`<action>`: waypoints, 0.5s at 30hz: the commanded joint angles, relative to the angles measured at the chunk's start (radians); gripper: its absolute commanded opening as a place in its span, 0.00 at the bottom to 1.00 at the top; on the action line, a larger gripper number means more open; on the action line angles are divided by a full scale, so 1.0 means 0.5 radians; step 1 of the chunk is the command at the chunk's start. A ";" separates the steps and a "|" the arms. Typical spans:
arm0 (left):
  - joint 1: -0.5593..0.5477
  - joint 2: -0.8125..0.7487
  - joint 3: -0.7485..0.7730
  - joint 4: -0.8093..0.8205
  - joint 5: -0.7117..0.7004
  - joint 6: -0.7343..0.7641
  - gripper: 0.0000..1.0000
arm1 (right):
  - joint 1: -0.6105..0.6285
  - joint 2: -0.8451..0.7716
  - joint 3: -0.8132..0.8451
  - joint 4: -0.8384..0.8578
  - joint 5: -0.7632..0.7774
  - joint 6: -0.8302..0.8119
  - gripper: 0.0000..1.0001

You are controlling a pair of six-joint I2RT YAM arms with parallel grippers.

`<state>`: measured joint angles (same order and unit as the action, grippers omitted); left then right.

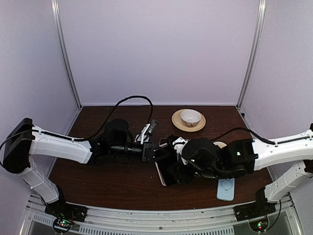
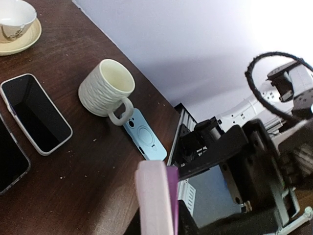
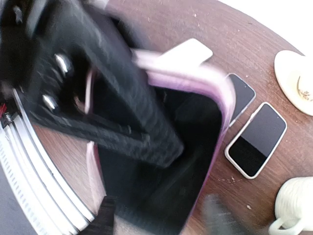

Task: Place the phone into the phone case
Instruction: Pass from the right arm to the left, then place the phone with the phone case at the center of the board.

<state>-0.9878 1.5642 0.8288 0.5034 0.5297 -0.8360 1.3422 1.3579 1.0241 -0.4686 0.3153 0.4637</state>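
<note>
The brown table (image 1: 98, 181) carried everything, and both arms reached in to meet a little toward 6 o'clock of its middle: the left arm (image 1: 63, 147) from 9 o'clock, the right arm (image 1: 279, 149) from 3 o'clock. Between them sat the pink phone case (image 3: 217, 93), lifted and tilted, its inside black; whether a phone already lay in it could not be told. The left gripper (image 1: 157, 155) was clenched on one long side of that case, one black finger across the dark inner face. The right gripper (image 1: 175, 171) had its fingers spread at either side of the case's near end, but the blur hid whether they pressed on it. A ribbed white mug (image 2: 105, 88) stood at 3 o'clock of the grippers. At 12 o'clock of the table a cream saucer (image 2: 22, 41) held a small cup (image 2: 14, 17). A phone with a white rim (image 2: 35, 113) lay flat, screen up, with a second dark phone (image 2: 9, 159) just beside it. A light blue case (image 2: 145, 136) lay by the mug's handle, at 5 o'clock of the table.
</note>
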 commanded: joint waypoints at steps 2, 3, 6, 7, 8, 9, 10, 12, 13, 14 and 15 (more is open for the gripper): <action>-0.018 -0.071 0.008 0.148 0.084 0.051 0.04 | 0.011 -0.080 0.050 0.075 0.061 -0.068 0.02; -0.018 -0.079 0.005 0.144 0.091 0.060 0.00 | 0.011 -0.092 0.038 0.079 0.065 -0.068 0.02; -0.016 -0.102 -0.005 0.026 0.054 0.133 0.00 | 0.015 -0.143 -0.025 0.101 0.042 -0.075 0.05; -0.017 -0.116 -0.007 -0.035 0.041 0.185 0.00 | 0.015 -0.169 -0.052 0.106 0.029 -0.076 0.08; -0.016 -0.127 -0.011 -0.094 0.029 0.235 0.00 | 0.014 -0.204 -0.080 0.113 0.000 -0.080 0.13; -0.018 -0.140 -0.011 -0.136 0.029 0.277 0.00 | 0.015 -0.243 -0.109 0.117 -0.053 -0.090 0.19; -0.018 -0.155 -0.013 -0.162 0.041 0.314 0.00 | 0.010 -0.286 -0.143 0.124 -0.114 -0.109 0.27; -0.016 -0.187 0.000 -0.204 0.093 0.380 0.00 | 0.006 -0.388 -0.219 0.140 -0.261 -0.142 0.43; -0.018 -0.200 0.005 -0.225 0.104 0.410 0.00 | 0.002 -0.443 -0.263 0.159 -0.336 -0.147 0.53; -0.016 -0.210 0.012 -0.255 0.078 0.417 0.00 | -0.003 -0.490 -0.325 0.190 -0.404 -0.146 0.61; -0.015 -0.206 0.014 -0.298 0.004 0.378 0.00 | -0.005 -0.525 -0.361 0.191 -0.420 -0.119 0.67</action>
<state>-0.9939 1.5154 0.8227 0.3531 0.5533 -0.6956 1.3449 1.1690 0.9108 -0.4103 0.2203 0.4011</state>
